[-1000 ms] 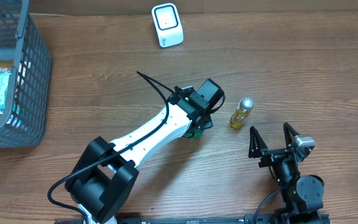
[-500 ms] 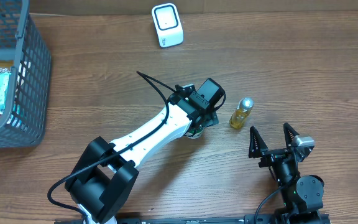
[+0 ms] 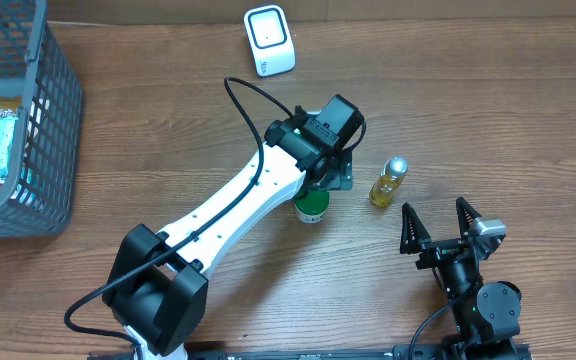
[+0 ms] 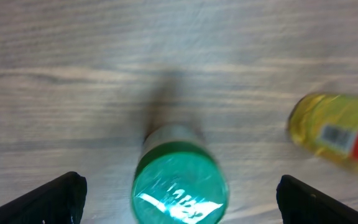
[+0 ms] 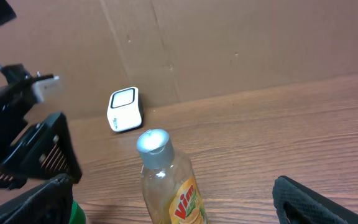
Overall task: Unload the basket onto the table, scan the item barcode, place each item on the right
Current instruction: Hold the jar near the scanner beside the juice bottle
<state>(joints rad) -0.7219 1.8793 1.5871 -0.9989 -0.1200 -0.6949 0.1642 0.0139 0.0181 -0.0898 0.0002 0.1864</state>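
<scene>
Note: your left gripper (image 3: 333, 178) hangs released above the jar (image 3: 311, 208), bottle (image 3: 388, 181) close on its right. Right gripper (image 3: 433, 215) spread wide by the table's (image 3: 528, 120) near edge.

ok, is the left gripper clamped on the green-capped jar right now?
No, the left gripper is wide open, with bare table showing between each finger and the green-capped jar.

On the tabletop (image 3: 488, 100), the jar (image 3: 311, 209) sits just left of the bottle (image 3: 388, 182); the scanner (image 3: 269, 41) lies behind them, and the basket (image 3: 53, 120) is far left.
</scene>
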